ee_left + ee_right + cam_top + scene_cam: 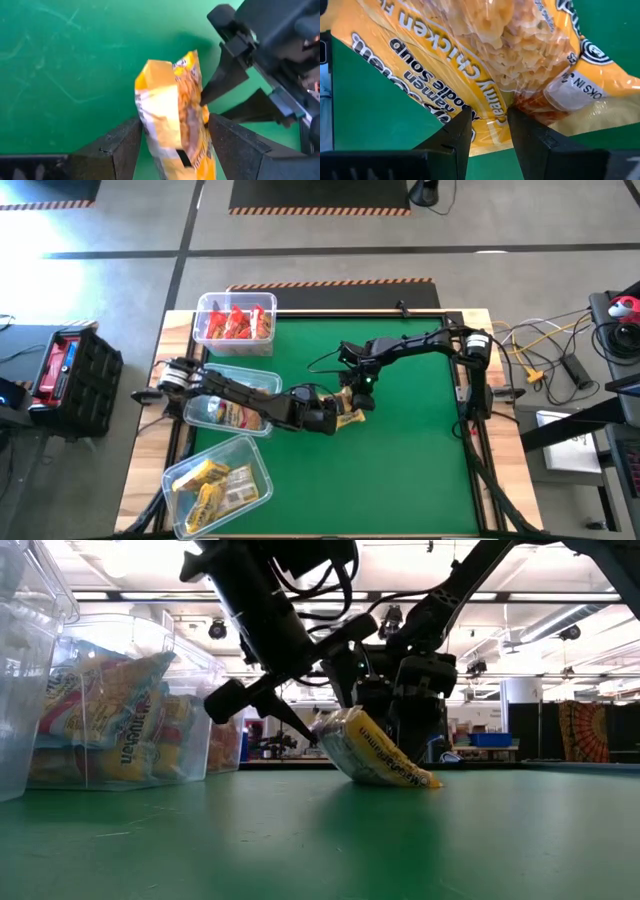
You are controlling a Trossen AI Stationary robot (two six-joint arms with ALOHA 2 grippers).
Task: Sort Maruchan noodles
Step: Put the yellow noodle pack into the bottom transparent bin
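A yellow Maruchan packet (352, 416) (375, 755) stands tilted at the middle of the green table. Its lower end rests on the mat and its upper end is raised. My right gripper (489, 112) (358, 392) reaches in from the far right and is shut on it. My left gripper (175, 127) (336, 418) comes from the left and is open. Its fingers (122, 147) stand on either side of the packet's raised end (165, 85). My right gripper pinches the packet between its two fingers at one long edge (492, 102), about halfway along it. The fingers slant down from the table's far right. The packet leans with its lower end (425, 780) on the mat. My left gripper: I cannot tell whether its fingers touch the packet.
Three clear bins line the table's left side. The far one (205, 305) holds red packets. The middle one (268, 380) lies under the left arm with an orange packet inside. The near one (262, 452) holds yellow packets. Bare green mat lies to the right and near side.
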